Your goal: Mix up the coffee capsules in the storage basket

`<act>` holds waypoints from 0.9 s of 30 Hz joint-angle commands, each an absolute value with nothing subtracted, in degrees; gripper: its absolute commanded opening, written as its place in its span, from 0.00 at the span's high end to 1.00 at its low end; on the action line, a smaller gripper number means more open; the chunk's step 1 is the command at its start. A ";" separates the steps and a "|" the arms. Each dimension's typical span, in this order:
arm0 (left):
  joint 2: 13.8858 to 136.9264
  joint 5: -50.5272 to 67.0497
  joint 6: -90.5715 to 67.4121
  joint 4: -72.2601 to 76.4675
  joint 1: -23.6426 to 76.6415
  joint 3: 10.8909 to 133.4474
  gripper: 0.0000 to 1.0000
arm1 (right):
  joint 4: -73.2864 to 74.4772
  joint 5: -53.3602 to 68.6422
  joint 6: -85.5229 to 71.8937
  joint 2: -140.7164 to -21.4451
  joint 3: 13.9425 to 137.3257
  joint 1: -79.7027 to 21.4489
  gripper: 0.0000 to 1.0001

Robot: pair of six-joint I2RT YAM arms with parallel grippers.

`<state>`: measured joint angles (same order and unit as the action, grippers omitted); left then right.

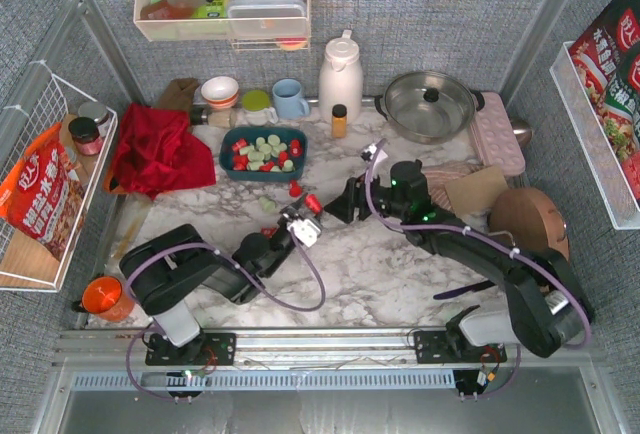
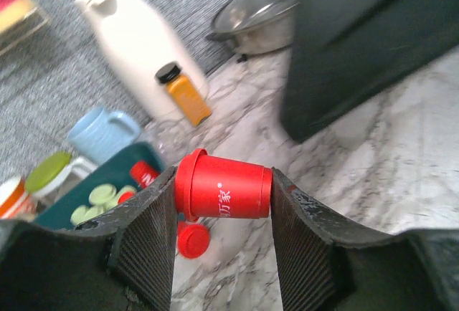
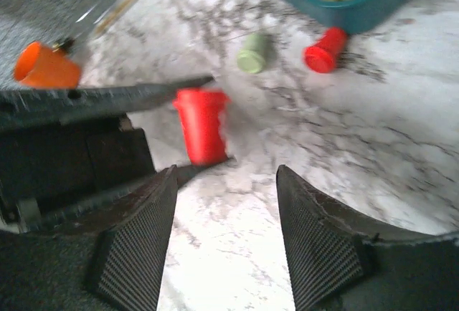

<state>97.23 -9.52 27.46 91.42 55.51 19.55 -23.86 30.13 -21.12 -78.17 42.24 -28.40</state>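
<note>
The dark teal storage basket [image 1: 262, 176] sits at the table's middle back, holding a mix of red and mint green coffee capsules [image 1: 262, 151]. My left gripper [image 1: 305, 216] is shut on a red capsule [image 2: 224, 193], holding it sideways above the marble, in front of the basket [image 2: 107, 178]. One loose red capsule [image 1: 296, 189] and one loose green capsule [image 1: 267, 205] lie on the table by the basket's front wall. My right gripper [image 3: 226, 175] is open and empty, just right of the left gripper, facing the held capsule [image 3: 201, 125].
An orange-brown bottle [image 1: 339, 120], white jug [image 1: 340, 76], blue mug [image 1: 290, 99] and lidded pot [image 1: 430, 104] stand behind the basket. A red cloth [image 1: 150, 149] lies to the left, an orange cup [image 1: 102, 296] at the near left.
</note>
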 commanded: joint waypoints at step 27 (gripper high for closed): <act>108.06 -7.65 -16.50 50.01 28.77 55.62 0.45 | -11.83 -7.42 -12.81 -74.81 41.37 -28.19 0.01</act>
<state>106.89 -10.46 -12.62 48.25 29.41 54.94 -12.10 -6.79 -13.06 -74.28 40.51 -28.08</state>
